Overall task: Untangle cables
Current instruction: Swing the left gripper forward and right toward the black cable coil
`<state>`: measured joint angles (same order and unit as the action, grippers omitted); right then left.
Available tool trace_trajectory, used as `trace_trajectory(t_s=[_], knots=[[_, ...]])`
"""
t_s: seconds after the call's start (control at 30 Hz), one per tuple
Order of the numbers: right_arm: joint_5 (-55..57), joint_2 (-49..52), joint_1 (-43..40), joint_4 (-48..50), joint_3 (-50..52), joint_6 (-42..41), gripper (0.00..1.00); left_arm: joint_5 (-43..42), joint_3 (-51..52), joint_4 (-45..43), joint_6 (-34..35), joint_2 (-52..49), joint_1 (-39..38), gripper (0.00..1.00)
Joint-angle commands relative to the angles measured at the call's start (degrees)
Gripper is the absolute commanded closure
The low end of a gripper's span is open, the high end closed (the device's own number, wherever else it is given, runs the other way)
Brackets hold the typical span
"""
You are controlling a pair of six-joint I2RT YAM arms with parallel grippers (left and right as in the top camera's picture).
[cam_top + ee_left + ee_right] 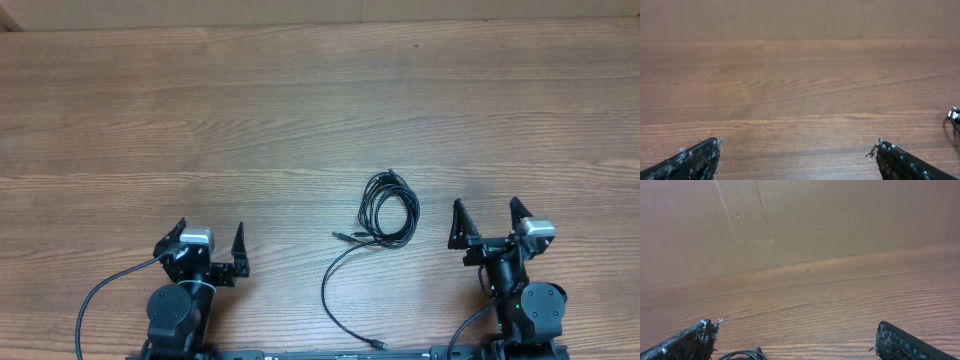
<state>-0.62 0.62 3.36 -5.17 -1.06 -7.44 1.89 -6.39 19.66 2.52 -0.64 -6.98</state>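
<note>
The cables (366, 212) lie in a loose coil on the worktop (300, 100), right of centre and just left of the right claw (486, 205), with one cord trailing toward the near edge. The right claw and the left claw (211, 226) both stand wide open, gripping nothing, the left one well apart from the coil.

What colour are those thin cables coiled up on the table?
Black. The cables show best in the overhead view.

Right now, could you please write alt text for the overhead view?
Thin black cables lie coiled on a brown wooden table, one tail curving toward the near edge. The left tool and right tool sit open either side, touching nothing.
</note>
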Motion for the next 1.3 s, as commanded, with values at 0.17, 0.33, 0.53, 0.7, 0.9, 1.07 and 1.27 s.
trace_trajectory(t_s=[0.17, 0.33, 0.53, 0.7, 0.9, 1.07, 1.27], knots=[[0.5, -0.5, -0.2, 0.3, 0.6, 0.3, 0.0, -0.5, -4.8, 4.0, -1.3, 0.3, 0.2, 0.0], [0.5, -0.5, -0.2, 0.3, 0.6, 0.3, 0.0, -1.1, -5.7, 4.3, -1.3, -1.0, 0.2, 0.0], [0.5, -0.5, -0.2, 0.3, 0.6, 0.3, 0.0, -4.0, -8.4, 4.3, -1.3, -6.8, 0.2, 0.0], [0.5, -0.5, -0.2, 0.3, 0.6, 0.3, 0.0, -7.3, -12.8, 5.0, -1.3, -15.1, 0.2, 0.0], [0.5, -0.5, -0.2, 0.3, 0.6, 0.3, 0.0, -8.3, -21.4, 8.2, -3.7, -27.0, 0.2, 0.0], [0.6, -0.5, -0.2, 0.3, 0.6, 0.3, 0.0, -10.8, -29.5, 12.5, -5.4, -36.2, 0.2, 0.0], [0.6, -0.5, -0.2, 0.3, 0.6, 0.3, 0.0, -12.3, -37.6, 17.6, -5.8, -45.9, 0.2, 0.0]])
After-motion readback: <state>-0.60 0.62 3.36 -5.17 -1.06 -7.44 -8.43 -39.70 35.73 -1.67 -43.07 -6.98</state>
